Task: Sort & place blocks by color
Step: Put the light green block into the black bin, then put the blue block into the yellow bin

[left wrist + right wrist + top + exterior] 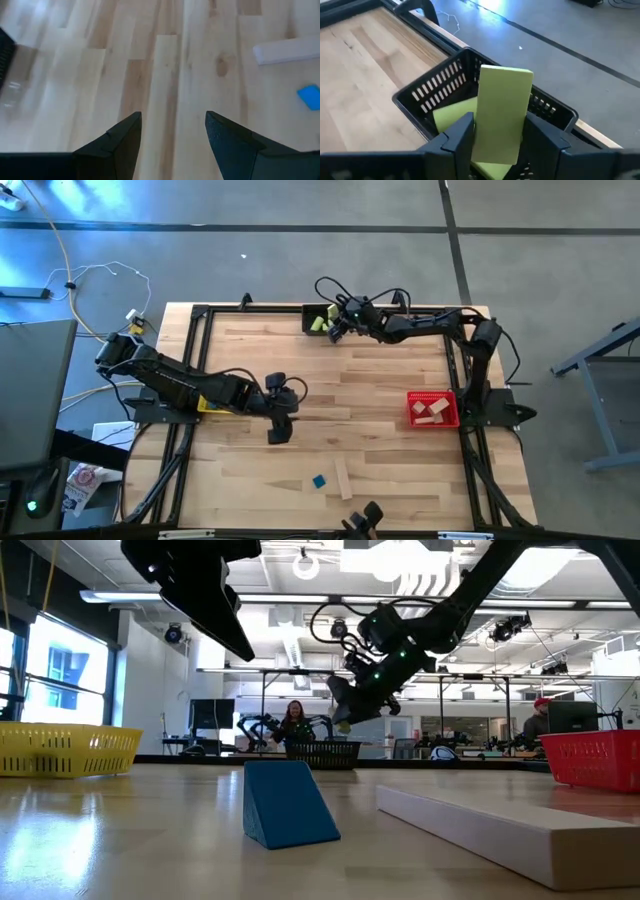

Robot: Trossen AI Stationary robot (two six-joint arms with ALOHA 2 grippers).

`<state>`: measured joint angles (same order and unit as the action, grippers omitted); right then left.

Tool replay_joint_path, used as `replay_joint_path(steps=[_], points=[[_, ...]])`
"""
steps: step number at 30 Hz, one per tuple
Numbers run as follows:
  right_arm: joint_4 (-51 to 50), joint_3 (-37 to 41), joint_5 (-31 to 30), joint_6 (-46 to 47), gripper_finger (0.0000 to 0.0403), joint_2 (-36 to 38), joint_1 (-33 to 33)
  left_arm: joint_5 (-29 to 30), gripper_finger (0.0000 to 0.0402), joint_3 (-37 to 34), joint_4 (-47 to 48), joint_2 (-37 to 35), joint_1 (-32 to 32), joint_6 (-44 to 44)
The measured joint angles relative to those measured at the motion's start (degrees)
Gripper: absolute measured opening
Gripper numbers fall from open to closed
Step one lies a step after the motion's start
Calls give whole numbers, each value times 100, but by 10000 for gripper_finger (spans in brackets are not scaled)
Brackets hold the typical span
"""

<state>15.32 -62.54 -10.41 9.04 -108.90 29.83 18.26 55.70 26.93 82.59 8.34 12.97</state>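
Note:
My right gripper [497,145] hangs over the black bin [420,92] at the table's far edge, shut on a lime green block [502,110]. Another lime green block [451,116] lies inside that bin. My left gripper [172,130] stands open above bare table near the middle-left [277,430], with nothing between its fingers. A blue block [319,481] and a plain wood bar [343,478] lie flat on the table near its front edge. My right gripper pinches the lime green block between its two fingers, on the two long sides near its upper end. The fingers slant downward toward the far edge. The block slants down with them, its free end reaching past the fingertips above the bin's opening.
A red bin [433,408] with plain wood pieces stands at the right edge. A yellow bin [65,748] sits at the left, mostly under the left arm in the high view. Black frame rails run along the table's sides. People show in the room behind.

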Motion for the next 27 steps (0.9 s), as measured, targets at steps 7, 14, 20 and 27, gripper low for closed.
replay_joint_path(steps=[7, 14, 20, 27], points=[[246, 0, 53, 3, 184, 0, 21, -186, 207, 0, -28, 0, 151, -5], [162, -2, 149, 2, 205, 132, -8, -193, 207, 0, -101, 0, 283, -337], [-679, -2, 665, -141, 205, 664, -133, -308, 207, 0, -179, 0, 351, -587], [-1986, -2, 1637, -30, 206, 1410, -501, -313, 207, 0, -205, 0, 378, -669]])
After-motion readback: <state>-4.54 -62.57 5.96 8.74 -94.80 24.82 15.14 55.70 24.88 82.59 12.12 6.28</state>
